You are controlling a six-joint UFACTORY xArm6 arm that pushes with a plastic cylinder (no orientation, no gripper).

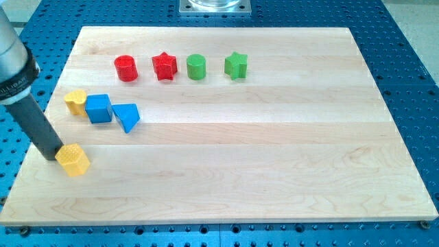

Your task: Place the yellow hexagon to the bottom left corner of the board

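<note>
The yellow hexagon (73, 160) lies on the wooden board (226, 158) near its left edge, in the lower left part. My tip (49, 156) rests just left of the hexagon and touches its upper left side. The dark rod slants up from there to the view's top left.
A second yellow block (75, 101), a blue cube (99, 108) and a blue triangle (127, 116) sit in a row at the board's left. Further up are a red cylinder (126, 68), a red star (164, 66), a green cylinder (197, 66) and a green star (236, 65).
</note>
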